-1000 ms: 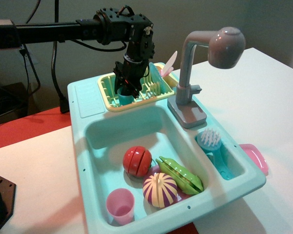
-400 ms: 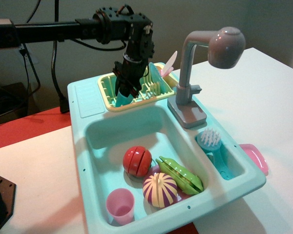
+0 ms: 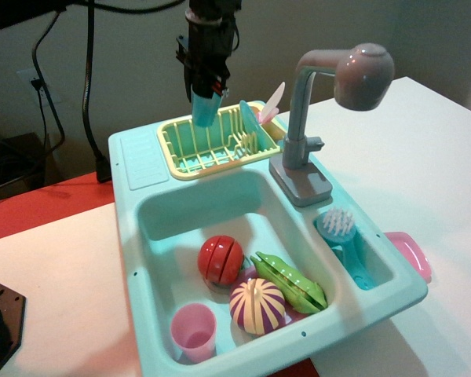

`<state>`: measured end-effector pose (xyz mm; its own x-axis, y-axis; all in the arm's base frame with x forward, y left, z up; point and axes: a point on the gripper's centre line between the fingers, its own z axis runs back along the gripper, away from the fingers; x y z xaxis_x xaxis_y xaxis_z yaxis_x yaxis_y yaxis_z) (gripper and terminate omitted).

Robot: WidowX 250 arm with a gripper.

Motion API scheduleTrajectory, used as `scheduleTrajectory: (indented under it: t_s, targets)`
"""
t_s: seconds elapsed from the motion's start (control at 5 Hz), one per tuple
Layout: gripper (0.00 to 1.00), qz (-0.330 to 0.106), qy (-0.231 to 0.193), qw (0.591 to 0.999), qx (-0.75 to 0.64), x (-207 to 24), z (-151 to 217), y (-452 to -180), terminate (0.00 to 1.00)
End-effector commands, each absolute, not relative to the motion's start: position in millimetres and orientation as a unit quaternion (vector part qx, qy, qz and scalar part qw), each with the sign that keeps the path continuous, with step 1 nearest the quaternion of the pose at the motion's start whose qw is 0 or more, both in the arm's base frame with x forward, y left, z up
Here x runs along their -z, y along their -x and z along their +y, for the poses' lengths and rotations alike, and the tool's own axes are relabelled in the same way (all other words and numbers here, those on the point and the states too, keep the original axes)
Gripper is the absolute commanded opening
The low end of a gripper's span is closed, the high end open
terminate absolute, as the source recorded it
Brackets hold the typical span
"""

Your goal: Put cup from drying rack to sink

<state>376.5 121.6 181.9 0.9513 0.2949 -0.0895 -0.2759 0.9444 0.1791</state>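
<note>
gripper: we read the jaws as clamped on the cup, fingers running down its sides.
cup: hangs from the jaws, clear above the drying rack; long axis near vertical.
sink: basin lies below the jaws and toward the camera, well apart from them.
basin contents: tomato, pink cup, striped vegetable, pea pod.
next move, our judgement: carry toward the camera, then lower into bare basin floor.

No text, label, brand, number or sign can be read on anything in this view.
</note>
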Motion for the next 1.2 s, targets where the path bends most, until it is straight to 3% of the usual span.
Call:
scheduleTrajectory:
  t_s: [0.0,0.4,1.0]
  targets:
    - [0.0,0.017,-0.056,0.996,-0.068,-213,75,-377,0.0]
    - [0.0,0.047,-0.028,0.998,0.012,-189,-10,-366,0.0]
    - [0.0,0.082,-0.063,0.994,-0.021,-137,0,-344,0.0]
